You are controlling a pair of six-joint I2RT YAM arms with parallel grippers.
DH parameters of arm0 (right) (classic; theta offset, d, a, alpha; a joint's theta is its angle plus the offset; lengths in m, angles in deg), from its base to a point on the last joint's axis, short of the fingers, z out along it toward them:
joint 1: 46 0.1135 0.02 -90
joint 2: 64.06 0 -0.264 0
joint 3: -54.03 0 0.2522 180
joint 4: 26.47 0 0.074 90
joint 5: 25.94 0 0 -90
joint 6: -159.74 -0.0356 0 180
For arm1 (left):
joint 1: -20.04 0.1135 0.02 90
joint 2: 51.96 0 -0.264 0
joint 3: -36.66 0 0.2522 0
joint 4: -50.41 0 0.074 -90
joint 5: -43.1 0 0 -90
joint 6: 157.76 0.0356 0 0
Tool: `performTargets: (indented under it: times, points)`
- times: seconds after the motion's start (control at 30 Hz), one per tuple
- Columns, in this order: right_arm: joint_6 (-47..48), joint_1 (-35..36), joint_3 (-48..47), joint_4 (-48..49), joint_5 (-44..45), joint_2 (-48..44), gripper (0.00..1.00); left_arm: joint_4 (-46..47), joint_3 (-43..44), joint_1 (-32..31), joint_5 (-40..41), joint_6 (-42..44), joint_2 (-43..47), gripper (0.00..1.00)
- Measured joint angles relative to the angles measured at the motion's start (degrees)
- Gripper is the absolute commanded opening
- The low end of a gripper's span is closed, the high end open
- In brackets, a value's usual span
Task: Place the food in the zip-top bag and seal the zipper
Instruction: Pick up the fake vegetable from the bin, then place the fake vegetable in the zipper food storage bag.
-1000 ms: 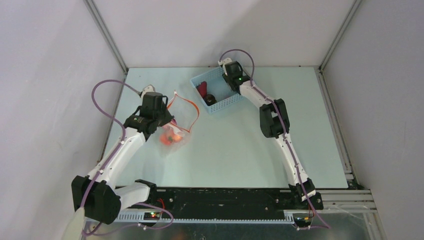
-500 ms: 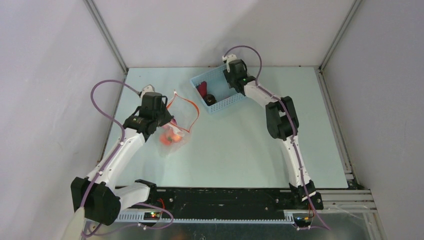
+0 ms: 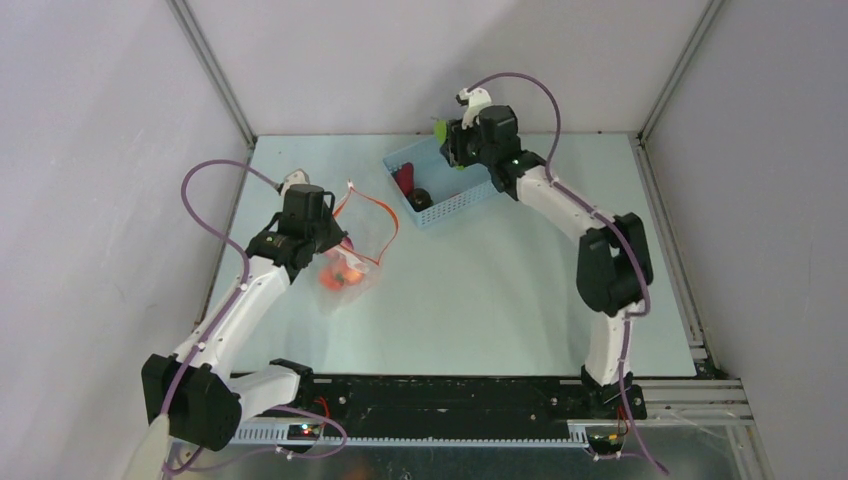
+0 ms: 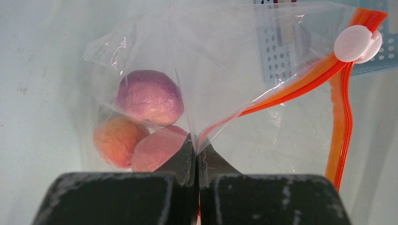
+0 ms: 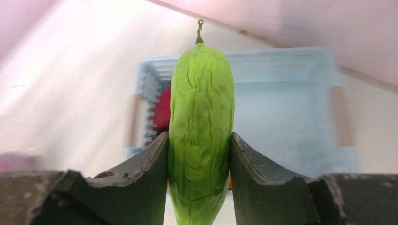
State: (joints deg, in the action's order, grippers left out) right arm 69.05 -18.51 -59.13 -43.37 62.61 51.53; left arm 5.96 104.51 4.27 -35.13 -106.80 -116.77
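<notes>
We log a pale table (image 3: 480, 300) with both arms reaching out over it. A light-blue basket (image 3: 452, 211) sits far centre, and in it we see a red piece (image 3: 405, 178) and a dark piece (image 3: 421, 198) side by side. The clear bag (image 4: 225, 70) rests left of the basket and apart from it, mouth gaping. Its orange zipper (image 4: 291, 91) is unsealed, the two strips parted and meeting at a white slider (image 4: 354, 43).

The right gripper (image 5: 199, 140) hangs over the basket's far corner, pinching a long green vegetable (image 5: 201, 93) across its middle, stem pointing away from the wrist. The left gripper (image 4: 196, 147) is pressed together on a fold of the bag's film at the mouth.

In the bottom of the bag we count three pieces touching: purple (image 4: 149, 97), peach-orange (image 4: 117, 140) and pinkish-red (image 4: 157, 154)
</notes>
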Motion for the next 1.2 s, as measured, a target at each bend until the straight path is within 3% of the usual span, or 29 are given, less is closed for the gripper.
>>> performTargets:
  times: [0.17,0.33,0.47,0.6,0.77,0.83,0.9,0.93,1.0,1.07,1.2]
  points:
    - [-8.3,2.4,11.1,5.4,-14.8,-11.6,0.21,0.0,0.0,0.0,-0.2,0.0,0.0,0.00]
    - [-13.8,8.5,15.2,10.0,-24.0,-16.2,0.23,0.1,0.0,0.1,-1.1,0.0,0.0,0.00]
    - [-14.4,16.0,15.2,10.0,-21.5,-16.0,0.24,0.2,0.0,0.1,-2.0,-0.2,-0.2,0.00]
    - [-14.5,22.5,14.3,7.5,-13.2,-14.8,0.26,0.2,0.0,0.1,-2.7,-0.5,-0.2,0.00]
    - [-17.2,25.7,14.1,5.0,-2.9,-13.4,0.34,0.2,0.0,0.1,-3.1,-1.1,-0.2,0.00]
    - [-18.2,26.6,14.1,4.3,1.4,-13.0,0.39,0.2,0.0,0.1,-3.2,-1.2,-0.2,0.00]
    - [-18.8,27.2,14.1,3.7,4.5,-12.9,0.57,0.2,0.0,0.1,-3.2,-1.5,-0.2,0.00]
    - [-19.1,27.5,14.1,3.5,5.9,-12.9,0.73,0.2,0.0,0.1,-3.2,-1.5,-0.2,0.00]
    - [-19.6,28.1,14.1,3.6,7.6,-12.9,0.93,0.2,0.0,0.1,-3.3,-1.6,-0.2,0.00]
    - [-19.3,28.6,14.1,3.6,8.8,-12.9,0.99,0.2,0.0,0.1,-3.4,-1.6,-0.2,0.00]
    - [-17.7,29.1,14.1,3.7,9.2,-12.9,0.99,0.2,0.0,0.1,-3.4,-1.7,-0.2,0.00]
